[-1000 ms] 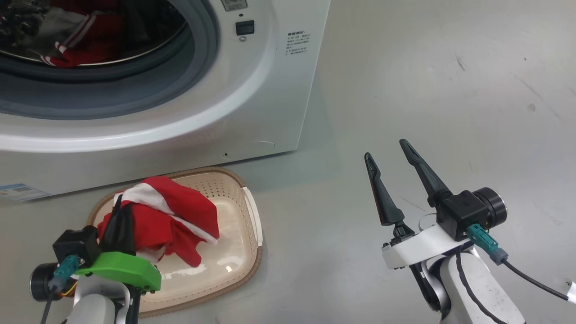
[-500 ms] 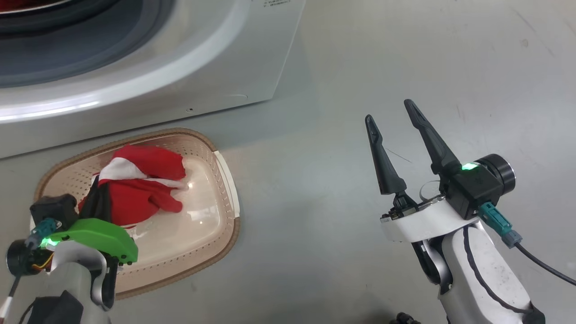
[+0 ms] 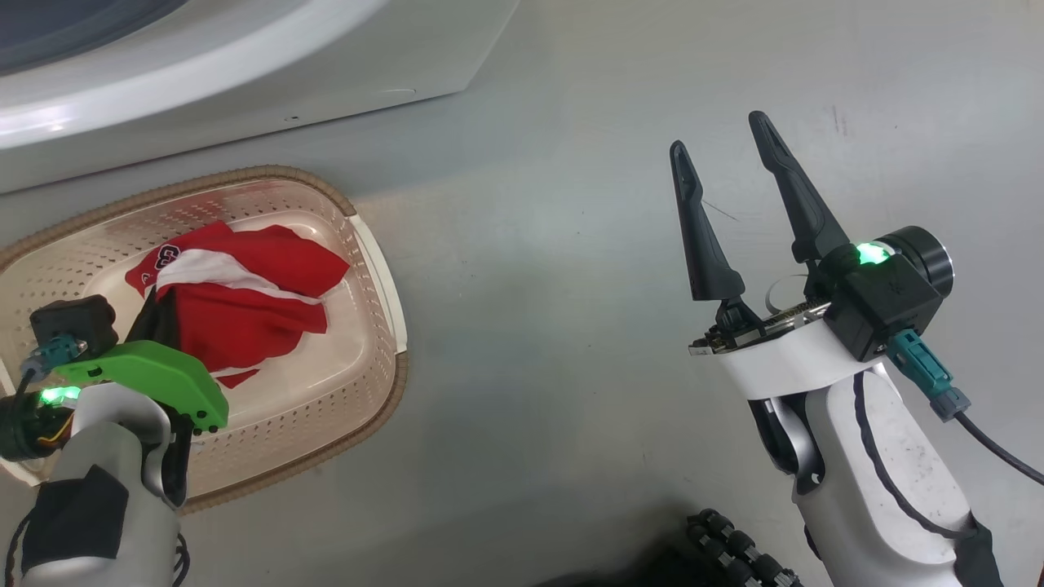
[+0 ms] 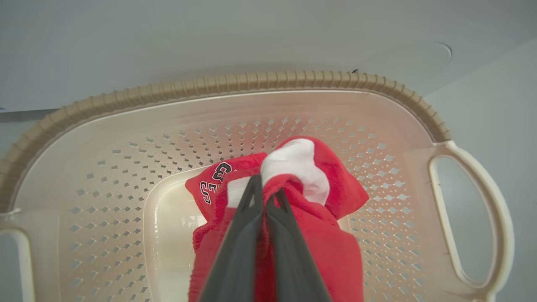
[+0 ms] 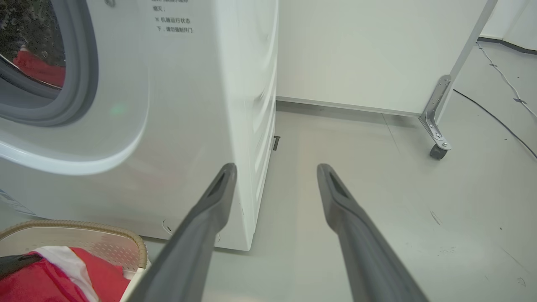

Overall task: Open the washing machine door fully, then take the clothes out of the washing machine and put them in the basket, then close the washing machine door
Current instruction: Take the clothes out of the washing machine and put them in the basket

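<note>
The cream basket (image 3: 371, 244) with its brown rim sits on the floor before the white washing machine (image 3: 245, 73). Red clothes (image 3: 245, 318) with a white stripe rest inside it. My left gripper (image 3: 159, 297) is down in the basket, shut on a fold of that garment; in the left wrist view the closed gripper (image 4: 266, 188) pinches the red cloth (image 4: 335, 188) above the basket's perforated wall (image 4: 126, 167). My right gripper (image 3: 718, 134) hangs open and holds nothing over bare floor to the right. In the right wrist view, more red clothes (image 5: 37, 69) lie in the drum. The washing machine door is out of view.
The washer's right corner (image 5: 251, 167) stands just left of my right gripper (image 5: 277, 167). Behind it are a white wall, a metal leg on a caster (image 5: 438, 147) and a thin cable (image 5: 495, 117) on the floor. A black roller wheel of my base shows at the bottom edge.
The head camera has tilted down, so the washer slid up the picture. My left gripper has lowered the red garment deeper into the basket. The right gripper stays open.
</note>
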Robot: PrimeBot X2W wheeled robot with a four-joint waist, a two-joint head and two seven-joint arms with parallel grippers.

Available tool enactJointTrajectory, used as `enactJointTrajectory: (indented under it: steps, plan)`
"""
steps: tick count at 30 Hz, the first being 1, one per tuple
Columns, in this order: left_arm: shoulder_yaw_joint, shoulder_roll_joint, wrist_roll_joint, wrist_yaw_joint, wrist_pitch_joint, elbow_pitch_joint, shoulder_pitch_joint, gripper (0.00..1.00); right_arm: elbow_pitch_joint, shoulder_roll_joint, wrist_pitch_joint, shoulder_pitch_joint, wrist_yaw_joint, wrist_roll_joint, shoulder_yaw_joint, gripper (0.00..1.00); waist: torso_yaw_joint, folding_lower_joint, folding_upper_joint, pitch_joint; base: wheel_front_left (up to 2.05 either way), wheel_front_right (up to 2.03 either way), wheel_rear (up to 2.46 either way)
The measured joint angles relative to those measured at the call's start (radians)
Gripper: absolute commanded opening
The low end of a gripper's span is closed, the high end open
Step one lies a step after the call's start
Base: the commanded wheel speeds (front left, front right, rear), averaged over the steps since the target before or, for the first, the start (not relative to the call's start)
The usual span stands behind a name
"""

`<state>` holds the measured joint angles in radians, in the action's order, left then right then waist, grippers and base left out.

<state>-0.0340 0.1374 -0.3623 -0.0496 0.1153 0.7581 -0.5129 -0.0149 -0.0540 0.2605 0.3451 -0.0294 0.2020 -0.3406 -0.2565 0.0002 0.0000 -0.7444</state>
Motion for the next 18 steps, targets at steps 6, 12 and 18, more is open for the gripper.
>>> enactJointTrajectory:
  steps: [6,12,18]
  plan:
    - [0.0,0.001,-0.013,-0.01,0.001,0.059,-0.043,0.13,0.003,0.0,0.0,0.012,-0.009,0.0,-0.004,1.0,-0.003,0.0,0.0,-0.024,0.0,0.0,0.0]
    - [-0.008,-0.009,-0.018,-0.026,0.02,0.114,-0.063,0.97,0.019,0.0,0.0,0.018,-0.01,0.0,-0.007,1.0,0.006,0.0,0.0,-0.017,0.0,0.0,0.0]
    - [-0.019,-0.027,-0.017,-0.035,0.074,0.144,-0.07,1.0,0.036,0.0,0.0,0.025,-0.01,0.0,-0.009,1.0,0.022,-0.0001,0.0,0.01,0.0,0.0,0.0]
